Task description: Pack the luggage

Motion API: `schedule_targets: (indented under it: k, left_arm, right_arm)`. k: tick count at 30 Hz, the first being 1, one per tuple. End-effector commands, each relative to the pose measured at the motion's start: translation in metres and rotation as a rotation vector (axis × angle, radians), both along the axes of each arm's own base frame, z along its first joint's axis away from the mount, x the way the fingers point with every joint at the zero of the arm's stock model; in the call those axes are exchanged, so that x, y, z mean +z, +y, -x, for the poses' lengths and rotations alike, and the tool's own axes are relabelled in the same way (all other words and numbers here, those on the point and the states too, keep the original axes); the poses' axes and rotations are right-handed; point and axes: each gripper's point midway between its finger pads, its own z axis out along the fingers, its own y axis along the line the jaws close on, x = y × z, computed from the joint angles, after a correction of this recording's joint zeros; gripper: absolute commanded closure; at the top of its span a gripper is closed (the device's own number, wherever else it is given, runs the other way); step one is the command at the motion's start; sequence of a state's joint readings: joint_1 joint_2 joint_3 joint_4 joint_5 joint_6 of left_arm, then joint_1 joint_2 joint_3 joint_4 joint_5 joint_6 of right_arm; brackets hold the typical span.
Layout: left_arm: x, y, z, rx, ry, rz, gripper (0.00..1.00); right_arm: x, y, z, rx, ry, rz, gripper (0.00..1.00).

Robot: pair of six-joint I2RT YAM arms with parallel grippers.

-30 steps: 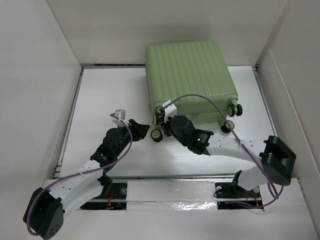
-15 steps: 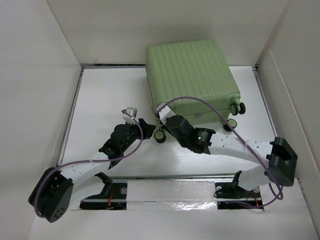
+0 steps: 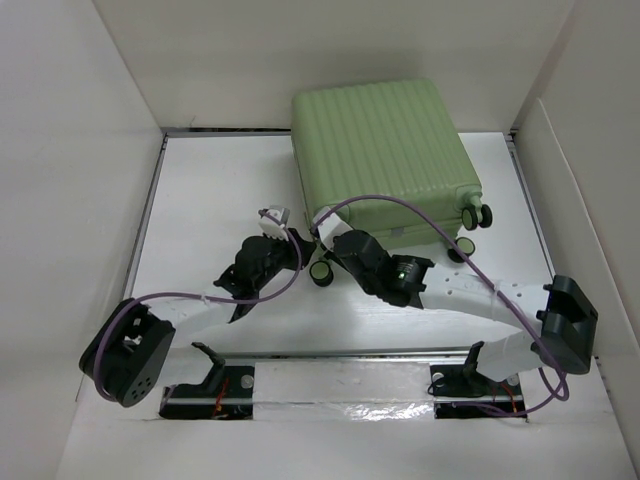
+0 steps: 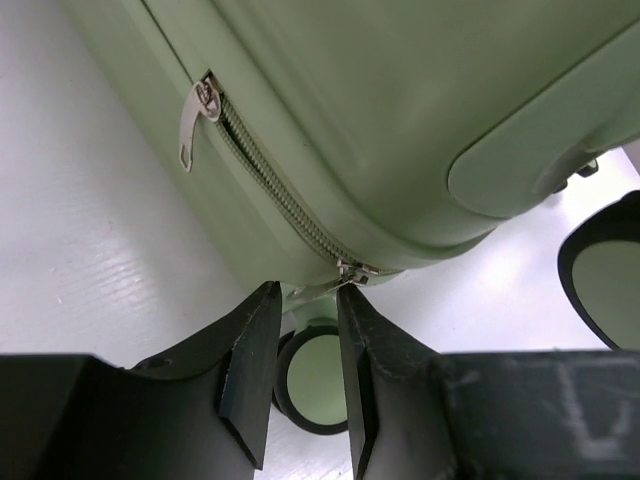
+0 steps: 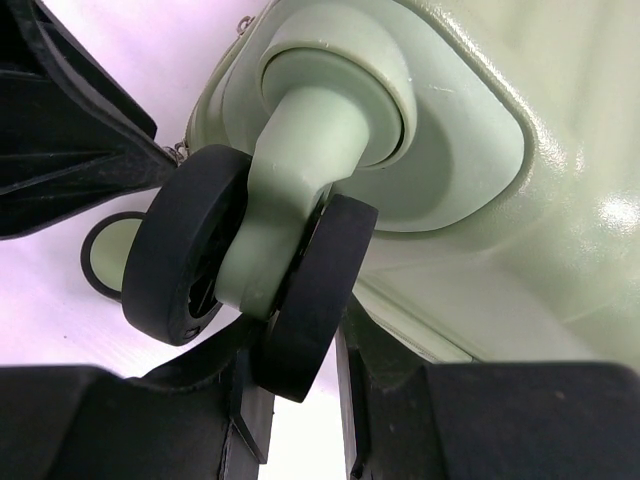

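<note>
The pale green ribbed luggage (image 3: 380, 150) lies closed at the back of the table, wheels toward me. My left gripper (image 3: 296, 250) is at its near left corner. In the left wrist view its jaws (image 4: 305, 295) stand narrowly open, with a zipper pull tab (image 4: 318, 289) lying across the tips. A second zipper pull (image 4: 192, 112) hangs farther along the seam. My right gripper (image 3: 328, 244) is beside it at the same corner. In the right wrist view it (image 5: 300, 350) is closed around one black disc of the corner wheel (image 5: 300, 300).
White walls enclose the table on the left, back and right. Another wheel (image 3: 322, 272) sits just in front of both grippers, and two more wheels (image 3: 480, 215) are at the case's right corner. The purple cable loops over the right arm.
My left gripper has swung right and forward to the case's near left corner. My right gripper has stayed at the wheel. The case has shifted slightly.
</note>
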State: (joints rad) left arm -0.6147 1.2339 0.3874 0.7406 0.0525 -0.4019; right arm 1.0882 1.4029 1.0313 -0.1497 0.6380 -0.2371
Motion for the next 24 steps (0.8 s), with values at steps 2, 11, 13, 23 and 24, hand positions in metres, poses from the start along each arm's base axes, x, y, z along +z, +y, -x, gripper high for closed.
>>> schedule_targets:
  k: [2, 11, 13, 23, 24]
  left_arm:
    - [0.044, -0.019, -0.015, -0.051, -0.135, 0.055, 0.75]
    - [0.052, -0.032, -0.012, -0.124, -0.172, 0.089, 0.78]
    - [0.054, -0.035, -0.01, -0.145, -0.191, 0.095, 0.83]
    - [0.067, -0.03, -0.013, -0.124, -0.256, 0.103, 1.0]
    - [0.069, -0.027, -0.014, -0.103, -0.257, 0.1, 1.0]
  right_arm:
    - [0.093, 0.012, -0.004, 0.018, -0.15, -0.255, 0.87]
    - [0.09, 0.014, -0.003, 0.028, -0.147, -0.275, 0.88]
    - [0.089, 0.015, -0.001, 0.035, -0.141, -0.283, 0.89]
    - [0.078, 0.006, 0.007, 0.031, -0.117, -0.332, 0.92]
    - [0.078, 0.005, 0.008, 0.03, -0.117, -0.337, 0.93]
